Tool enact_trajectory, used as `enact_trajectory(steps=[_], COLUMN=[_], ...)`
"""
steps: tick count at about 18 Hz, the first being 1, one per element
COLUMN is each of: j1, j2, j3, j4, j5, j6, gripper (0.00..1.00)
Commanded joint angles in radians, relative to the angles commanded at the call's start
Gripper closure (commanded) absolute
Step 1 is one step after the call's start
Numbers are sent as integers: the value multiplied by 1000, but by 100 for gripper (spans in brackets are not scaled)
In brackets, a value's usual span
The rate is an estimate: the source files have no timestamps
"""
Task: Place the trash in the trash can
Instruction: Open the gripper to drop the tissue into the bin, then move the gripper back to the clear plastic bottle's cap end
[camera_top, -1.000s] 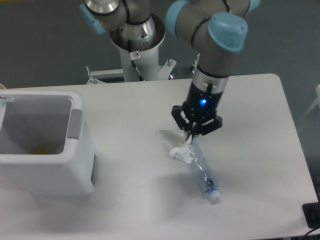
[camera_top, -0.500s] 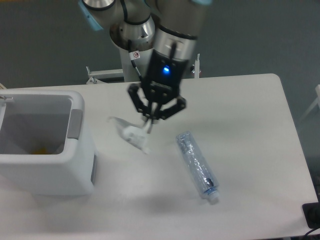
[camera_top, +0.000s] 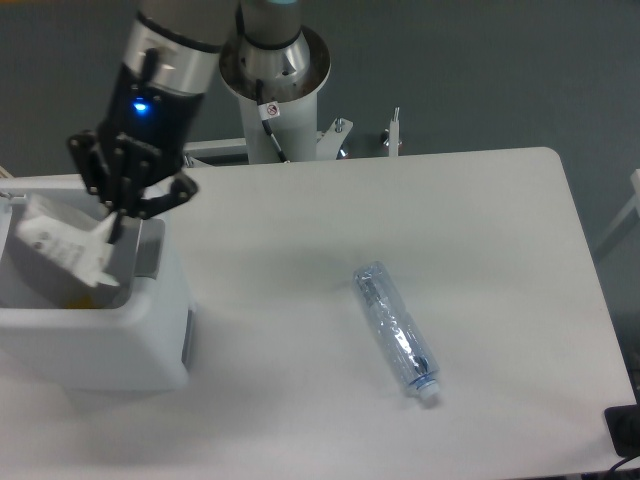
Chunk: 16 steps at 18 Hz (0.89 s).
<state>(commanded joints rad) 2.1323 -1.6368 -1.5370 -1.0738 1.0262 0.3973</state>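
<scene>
With the gripper (camera_top: 118, 222) clamped on the wad (camera_top: 62, 248) at left of frame, release over the can (camera_top: 150, 340), or it may snag the rim.

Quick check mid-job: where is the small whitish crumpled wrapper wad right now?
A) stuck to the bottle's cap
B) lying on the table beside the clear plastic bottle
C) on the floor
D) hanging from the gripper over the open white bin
D: the whitish crumpled wrapper wad hangs from the gripper above the opening of the large white boxy bin, while the clear bluish plastic bottle lies alone on the table.
</scene>
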Motion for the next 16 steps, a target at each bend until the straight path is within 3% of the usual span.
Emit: enact_trajectory(steps=[3, 10, 16], j1=[-6, -3, 173], j2=[0, -8, -69], j3=[-9, -2, 8], j4=[3, 3, 2], j5=[2, 20, 41], j6=[3, -2, -32], gripper=[8, 0, 0])
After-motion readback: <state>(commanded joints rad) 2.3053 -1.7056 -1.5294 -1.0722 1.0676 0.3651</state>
